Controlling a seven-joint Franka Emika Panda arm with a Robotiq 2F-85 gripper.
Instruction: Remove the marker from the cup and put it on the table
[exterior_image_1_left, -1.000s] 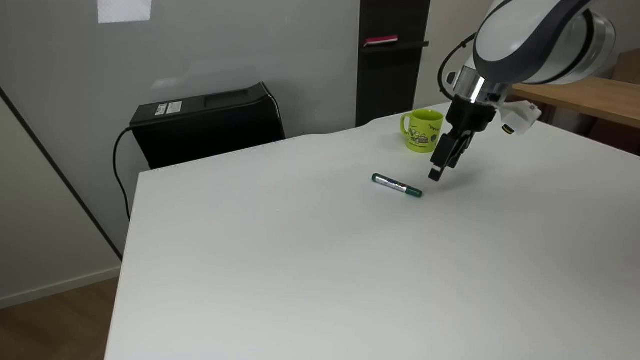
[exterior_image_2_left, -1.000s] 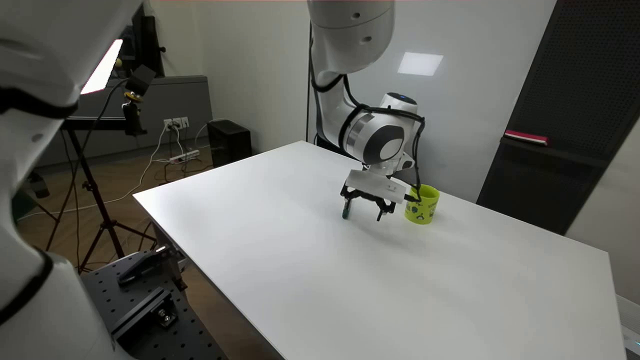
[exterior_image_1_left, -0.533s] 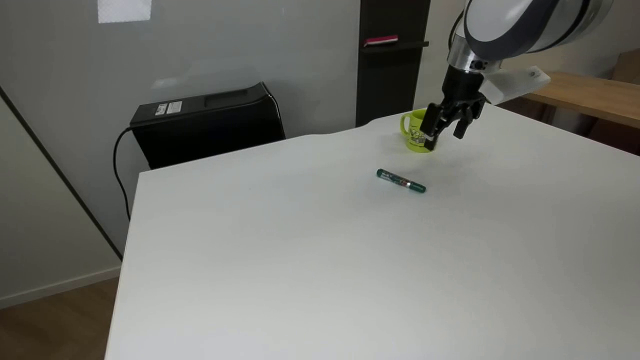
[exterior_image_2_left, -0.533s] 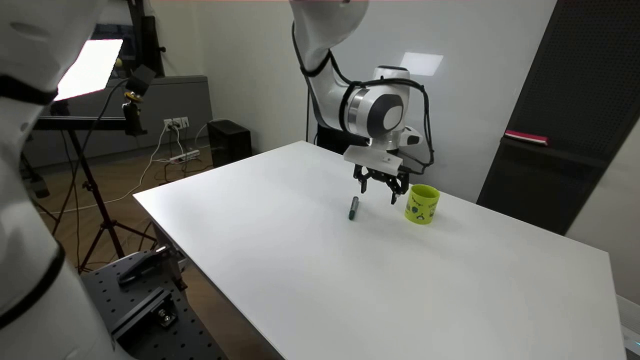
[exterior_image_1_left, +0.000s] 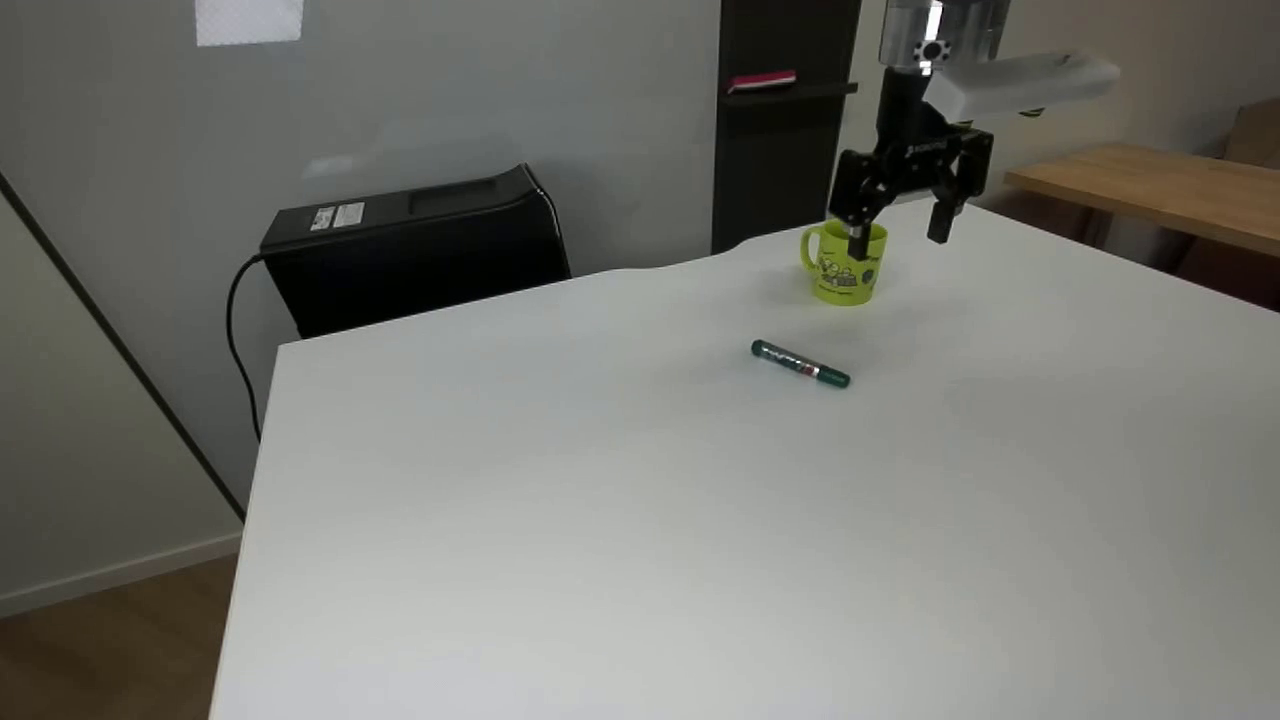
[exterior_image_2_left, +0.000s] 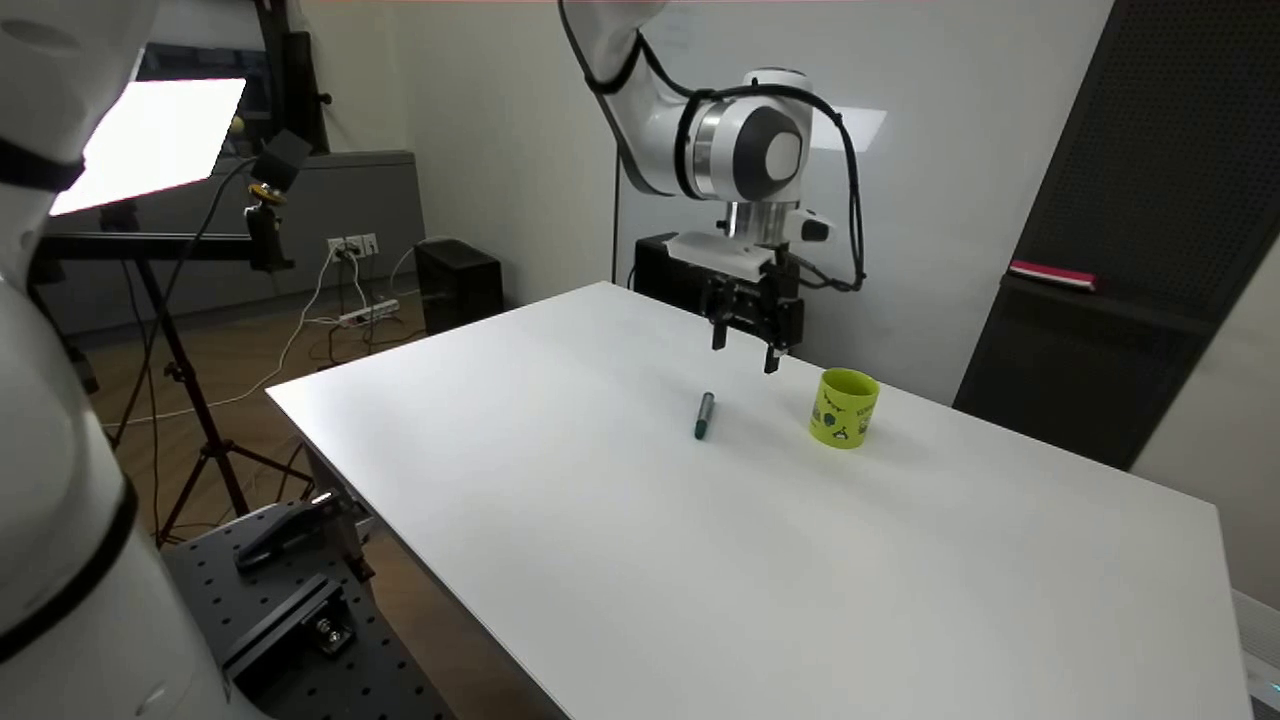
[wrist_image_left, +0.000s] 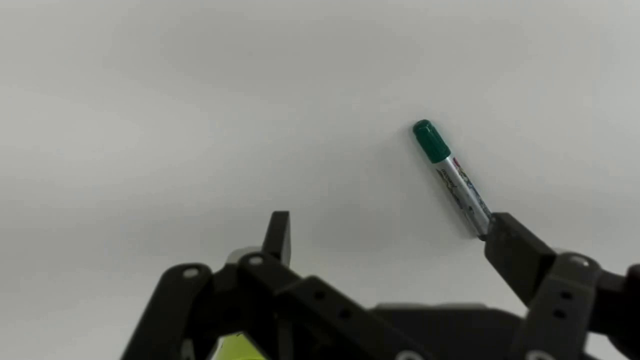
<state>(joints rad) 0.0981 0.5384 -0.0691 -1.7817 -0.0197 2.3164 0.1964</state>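
The marker (exterior_image_1_left: 800, 363) has a green cap and a silver barrel with dark print. It lies on the white table (exterior_image_1_left: 560, 500), in front of the cup (exterior_image_1_left: 845, 287). The lime-green cup stands upright; it also shows in an exterior view (exterior_image_2_left: 843, 412). The marker shows there too (exterior_image_2_left: 705, 415). My gripper (exterior_image_2_left: 745, 353) is open and empty, raised above the table behind the marker. In the wrist view the marker (wrist_image_left: 457, 185) lies below the open jaws (wrist_image_left: 386, 217), its tail partly hidden by the right finger. Only a bit of the cup (wrist_image_left: 239, 350) shows there.
A black box-shaped device (exterior_image_1_left: 420, 245) stands behind the table's far edge. A dark panel with a shelf (exterior_image_1_left: 785, 150) and a light brown wooden table (exterior_image_1_left: 1160, 195) are beyond. A tripod with a light (exterior_image_2_left: 200, 420) stands beside the table.
My gripper has risen up and away from the marker and straightened to point down. The marker has shifted slightly on the table. The cup has not moved.
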